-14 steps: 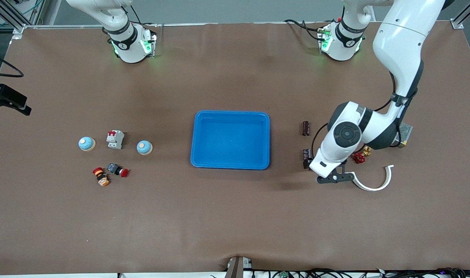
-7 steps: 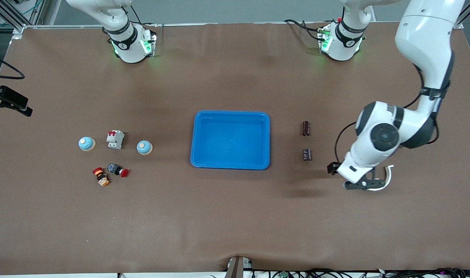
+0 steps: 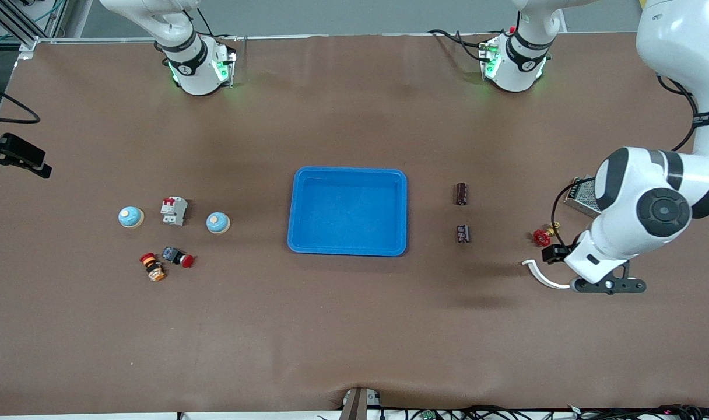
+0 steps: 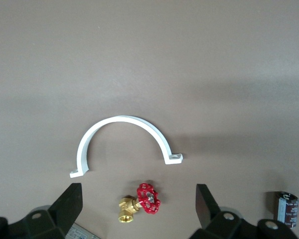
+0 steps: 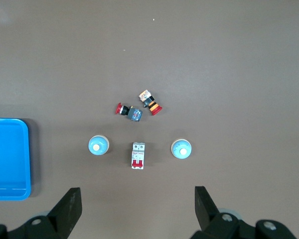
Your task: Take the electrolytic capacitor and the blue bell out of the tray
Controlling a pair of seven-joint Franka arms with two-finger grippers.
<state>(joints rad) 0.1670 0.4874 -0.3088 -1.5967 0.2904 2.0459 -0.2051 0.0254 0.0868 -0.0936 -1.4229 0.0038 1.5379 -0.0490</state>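
While the tray lies empty, left gripper, spread and holding nothing, has swung away from the capacitors; right gripper waits spread: removal looks complete.

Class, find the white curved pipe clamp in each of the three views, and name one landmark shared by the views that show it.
Front view: white pipe clamp partly hidden under the left gripper.
Left wrist view: clamp fully visible, arching mid-picture.
Right wrist view: not in it.
Shared landmark: red valve beside the clamp.
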